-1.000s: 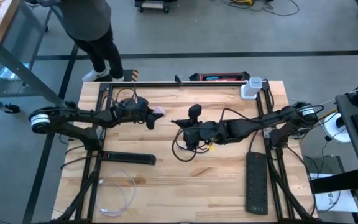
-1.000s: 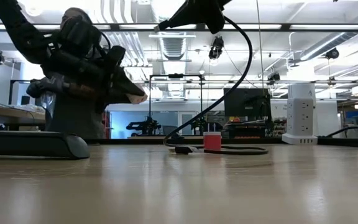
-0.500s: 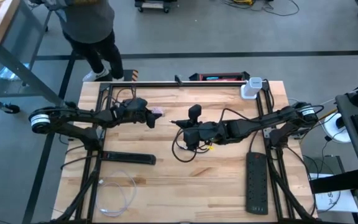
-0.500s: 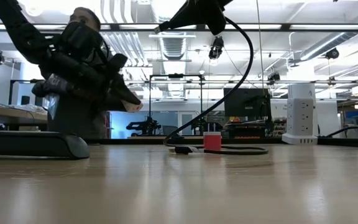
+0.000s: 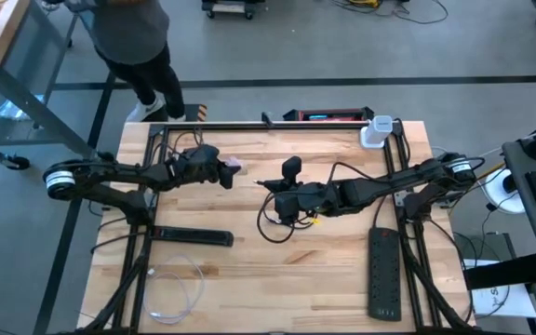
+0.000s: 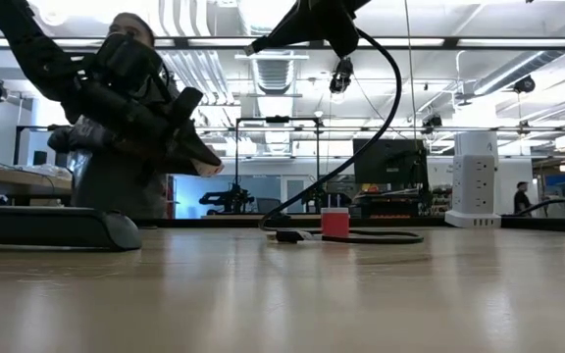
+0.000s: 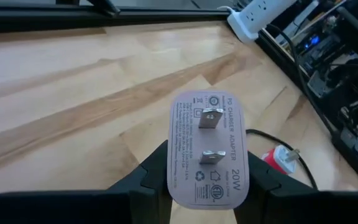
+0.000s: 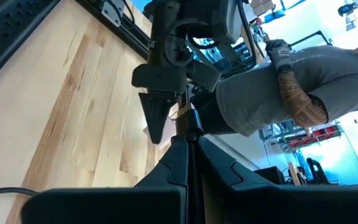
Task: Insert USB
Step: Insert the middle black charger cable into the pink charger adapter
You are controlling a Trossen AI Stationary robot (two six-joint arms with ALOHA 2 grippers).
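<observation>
usb plug (image 8: 183, 112) pinched in right end effector (image 5: 283, 201); left end effector (image 7: 201, 186) grips pale charger (image 7: 207, 147) above surface (image 5: 277, 270).

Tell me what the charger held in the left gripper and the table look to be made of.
Charger: likely matte pale plastic, smooth printed face, with two shiny metal prongs. Table: wood, apparently butcher-block, with visible grain and joined strips under a light sheen. The left gripper clamps the charger's sides.

My black fingers (image 7: 148, 180) frame a pale pink 20W charger block (image 7: 208, 146) with silver prongs; below it, light, streaky wooden table planks (image 7: 73, 93); nearby, a red USB plug (image 7: 278, 158).
</observation>
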